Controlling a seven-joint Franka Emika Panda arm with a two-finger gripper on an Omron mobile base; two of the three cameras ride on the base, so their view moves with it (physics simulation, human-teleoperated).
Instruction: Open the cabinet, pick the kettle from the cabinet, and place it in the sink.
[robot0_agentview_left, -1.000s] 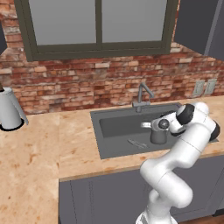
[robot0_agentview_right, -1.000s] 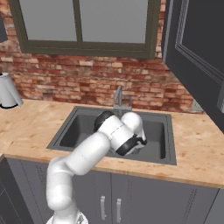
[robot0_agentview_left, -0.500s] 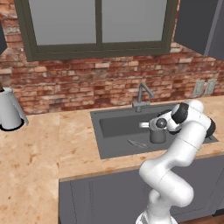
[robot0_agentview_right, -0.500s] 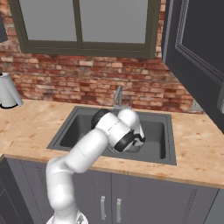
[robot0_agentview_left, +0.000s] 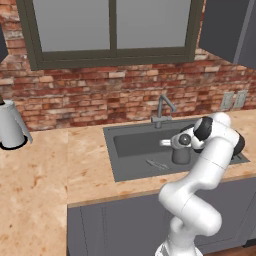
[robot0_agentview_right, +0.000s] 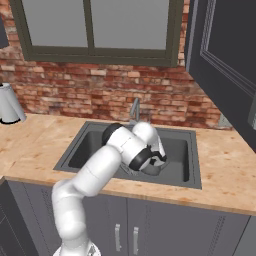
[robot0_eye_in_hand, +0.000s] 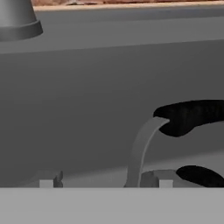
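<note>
Claw (robot0_agentview_left: 176, 144): was held low inside the sink, at its right half, just above the kettle. In the hand view 2 small finger tips (robot0_eye_in_hand: 46, 181) were seen well apart at the bottom edge, with the kettle's handle between them and nothing pinched, so the claw was taken as apart.
Kettle (robot0_agentview_left: 181, 155): was seen standing upright on the sink floor, towards the right and front of the basin. Its black arched handle (robot0_eye_in_hand: 192, 116) was seen close before the hand camera, with a pale curved strut running down from it. From the right base view the kettle (robot0_agentview_right: 152, 167) was largely hidden behind the arm's wrist.
Sink (robot0_agentview_left: 130, 142): a dark grey basin was seen recessed in the counter below the window. A small slim object (robot0_agentview_left: 156, 164) was seen lying on its floor left of the kettle; what it was could not be told.
Faucet (robot0_agentview_left: 163, 109): was seen at the back rim of the sink, its spout bent towards the basin.
Cabinet (robot0_agentview_right: 225, 60): 1 dark door was seen swung open at the upper right, above the counter right of the sink.
Counter (robot0_agentview_left: 40, 175): a light stone-patterned top was seen around the sink.
Paper towel roll: was seen standing on the counter at the far left, against the brick wall, well apart from the sink.
</note>
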